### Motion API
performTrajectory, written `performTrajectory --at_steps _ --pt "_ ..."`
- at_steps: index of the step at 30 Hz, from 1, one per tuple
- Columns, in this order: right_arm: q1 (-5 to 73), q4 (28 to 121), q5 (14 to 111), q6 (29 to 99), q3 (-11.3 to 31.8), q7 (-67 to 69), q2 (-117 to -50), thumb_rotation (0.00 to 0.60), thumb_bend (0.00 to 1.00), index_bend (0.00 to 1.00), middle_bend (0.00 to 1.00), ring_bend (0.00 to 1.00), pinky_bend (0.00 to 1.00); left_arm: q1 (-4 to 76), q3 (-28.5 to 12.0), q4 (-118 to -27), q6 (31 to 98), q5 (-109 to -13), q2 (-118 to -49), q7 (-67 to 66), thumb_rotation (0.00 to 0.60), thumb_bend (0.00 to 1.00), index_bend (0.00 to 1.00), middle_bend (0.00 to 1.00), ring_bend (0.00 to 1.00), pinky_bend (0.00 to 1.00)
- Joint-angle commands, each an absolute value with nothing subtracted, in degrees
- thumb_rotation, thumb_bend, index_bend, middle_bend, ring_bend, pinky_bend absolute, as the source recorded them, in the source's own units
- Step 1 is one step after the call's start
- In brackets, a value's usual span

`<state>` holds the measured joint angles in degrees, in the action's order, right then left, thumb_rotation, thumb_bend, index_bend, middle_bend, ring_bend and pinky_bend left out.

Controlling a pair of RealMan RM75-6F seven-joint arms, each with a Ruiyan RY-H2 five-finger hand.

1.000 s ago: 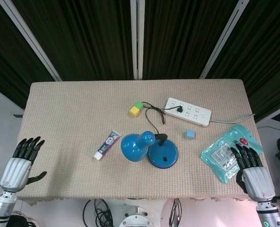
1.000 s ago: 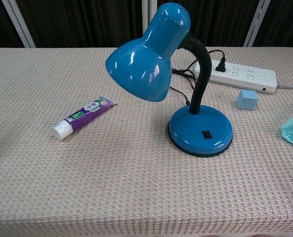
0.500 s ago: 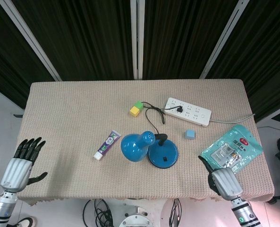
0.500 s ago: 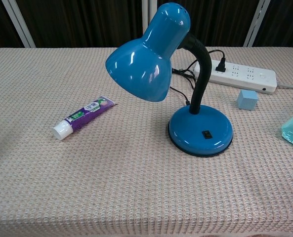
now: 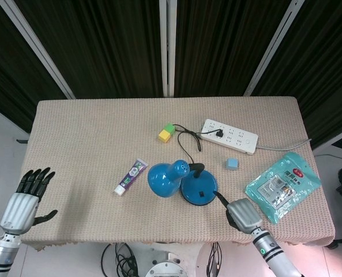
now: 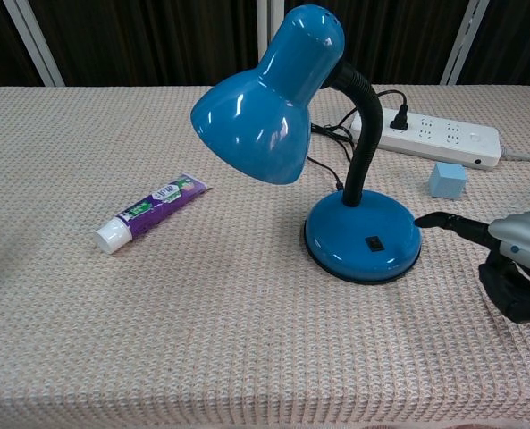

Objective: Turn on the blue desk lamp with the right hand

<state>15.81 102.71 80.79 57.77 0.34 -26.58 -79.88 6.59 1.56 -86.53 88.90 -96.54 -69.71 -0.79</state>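
The blue desk lamp stands mid-table, its shade (image 5: 166,179) tilted left over its round base (image 5: 198,188). In the chest view the shade (image 6: 266,100) hangs above the base (image 6: 363,237), and a small black switch (image 6: 372,241) sits on the base's front. My right hand (image 5: 243,214) hovers just right of the base with one finger stretched toward it and the others curled in, holding nothing. In the chest view this right hand (image 6: 513,259) has its fingertip at the base's right rim; whether it touches is unclear. My left hand (image 5: 25,199) is open off the table's left front corner.
A toothpaste tube (image 5: 130,176) lies left of the lamp. Behind the lamp are a white power strip (image 5: 229,135) holding the lamp's plug, a small blue cube (image 5: 232,164), and yellow and green blocks (image 5: 166,133). A teal packet (image 5: 283,184) lies at the right.
My right hand has moved left from the teal packet to the lamp base, curling its fingers and extending one toward the base. It has entered the chest view. The left hand stays put.
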Motion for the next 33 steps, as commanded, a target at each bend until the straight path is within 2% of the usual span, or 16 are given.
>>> performTrajectory --at_steps 1,33 --pt "16.9 103.4 79.3 56.8 0.5 -28.3 -80.9 0.600 0.78 0.00 0.86 0.76 0.82 6.6 1.6 -86.5 88.9 -96.6 -69.7 -0.8 0.600 0.03 0.04 0.01 0.00 0.00" --pt "21.9 103.0 71.7 55.1 -3.0 -32.2 -82.7 0.600 0.77 0.00 0.87 0.76 0.82 6.5 1.5 -86.3 89.1 -96.3 -69.6 -0.2 0.600 0.03 0.04 0.01 0.00 0.00"
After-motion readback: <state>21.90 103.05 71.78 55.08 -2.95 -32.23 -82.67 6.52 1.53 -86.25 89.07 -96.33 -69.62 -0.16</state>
